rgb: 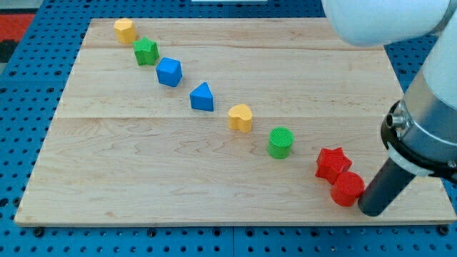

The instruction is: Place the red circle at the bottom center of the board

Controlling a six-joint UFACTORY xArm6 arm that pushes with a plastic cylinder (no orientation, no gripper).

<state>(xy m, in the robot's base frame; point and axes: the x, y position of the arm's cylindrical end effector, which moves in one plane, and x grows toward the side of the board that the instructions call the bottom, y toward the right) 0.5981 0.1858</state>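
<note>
The red circle lies near the board's lower right, touching the red star just above and left of it. My tip rests on the board right next to the red circle's lower right side, seemingly touching it. The dark rod slants up to the right toward the arm.
A diagonal row of blocks runs from the upper left to the lower right: yellow hexagon, green star, blue cube, blue triangle, yellow heart, green circle. The wooden board ends just below my tip.
</note>
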